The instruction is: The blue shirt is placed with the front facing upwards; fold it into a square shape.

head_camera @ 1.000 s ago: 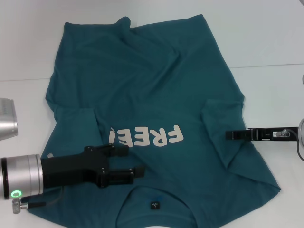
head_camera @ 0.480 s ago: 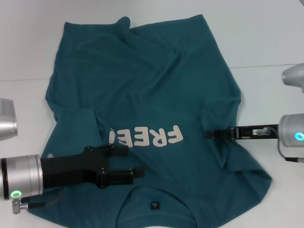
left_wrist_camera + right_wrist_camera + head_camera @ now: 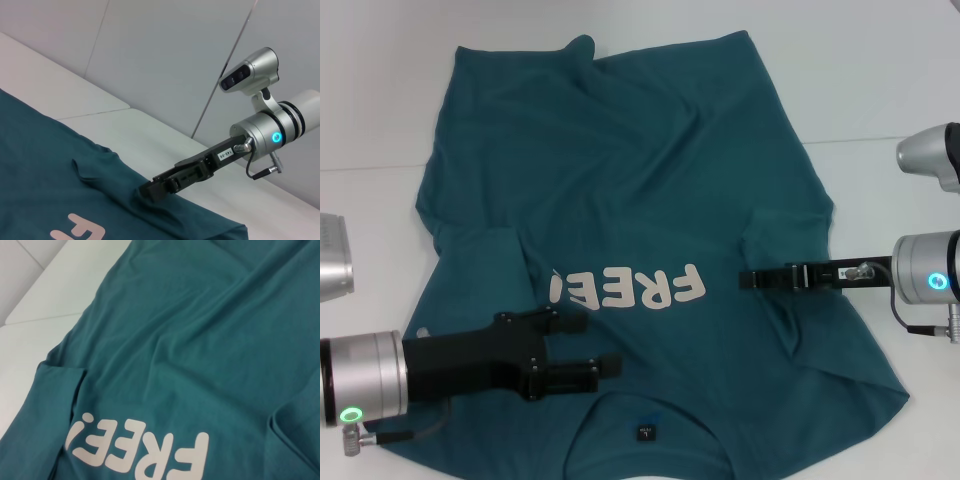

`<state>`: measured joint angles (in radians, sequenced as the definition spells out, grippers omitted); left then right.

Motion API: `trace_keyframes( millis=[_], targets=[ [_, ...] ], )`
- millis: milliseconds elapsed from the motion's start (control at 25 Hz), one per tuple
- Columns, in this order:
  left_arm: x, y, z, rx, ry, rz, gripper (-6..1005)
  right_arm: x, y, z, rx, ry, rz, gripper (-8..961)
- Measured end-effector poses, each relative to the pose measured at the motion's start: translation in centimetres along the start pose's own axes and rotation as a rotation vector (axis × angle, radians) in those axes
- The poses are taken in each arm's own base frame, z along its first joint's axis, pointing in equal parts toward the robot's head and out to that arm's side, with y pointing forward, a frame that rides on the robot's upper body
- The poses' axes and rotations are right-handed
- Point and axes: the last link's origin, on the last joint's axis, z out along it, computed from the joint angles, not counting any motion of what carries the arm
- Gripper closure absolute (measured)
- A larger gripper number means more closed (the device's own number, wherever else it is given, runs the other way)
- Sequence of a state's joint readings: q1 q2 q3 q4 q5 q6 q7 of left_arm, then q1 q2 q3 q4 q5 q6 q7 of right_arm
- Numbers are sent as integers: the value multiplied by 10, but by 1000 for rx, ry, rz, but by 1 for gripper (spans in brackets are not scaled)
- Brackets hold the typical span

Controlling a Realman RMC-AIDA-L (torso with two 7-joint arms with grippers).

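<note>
While the blue shirt (image 3: pixel 650 200) lies front-up, creased and soft, across the white table (image 3: pixel 880 80), cream "FREE" lettering (image 3: pixel 630 288) showing, the left gripper (image 3: pixel 595 345) hovers over its chest, prongs spread. The right gripper (image 3: pixel 752 279) reaches over the folded-in sleeve (image 3: pixel 790 255), prongs pressed together; whether it pinches cloth cannot be told.

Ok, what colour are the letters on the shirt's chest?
Cream-white, against the teal blue shirt; the letters show best in the right wrist view.

You see a smooth white tabletop (image 3: pixel 880 90) with a thin seam; behind it, possibly pale grey wall panels (image 3: pixel 165 55).
</note>
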<state>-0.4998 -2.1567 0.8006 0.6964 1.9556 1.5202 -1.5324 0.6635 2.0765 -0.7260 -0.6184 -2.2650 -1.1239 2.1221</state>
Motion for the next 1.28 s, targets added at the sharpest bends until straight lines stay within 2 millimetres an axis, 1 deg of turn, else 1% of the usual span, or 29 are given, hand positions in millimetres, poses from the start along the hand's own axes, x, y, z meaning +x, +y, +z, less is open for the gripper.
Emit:
trace_keyframes(
  millis=[400, 720, 1120, 1200, 1280],
  targets=[
    [2, 0, 2, -5, 1, 6, 112, 2, -5, -4, 14, -3, 14, 225],
    [3, 0, 2, -5, 1, 7, 112, 5, -16, -11, 45, -6, 42, 226],
    [4, -2, 2, 5, 0, 13, 111, 2, -22, -14, 72, -21, 60, 237],
    [4, -2, 2, 6, -1, 13, 111, 2, -23, -14, 85, -29, 70, 309],
    [5, -3, 1, 8, 0, 13, 111, 2, -25, -14, 93, -31, 74, 350]
  ],
)
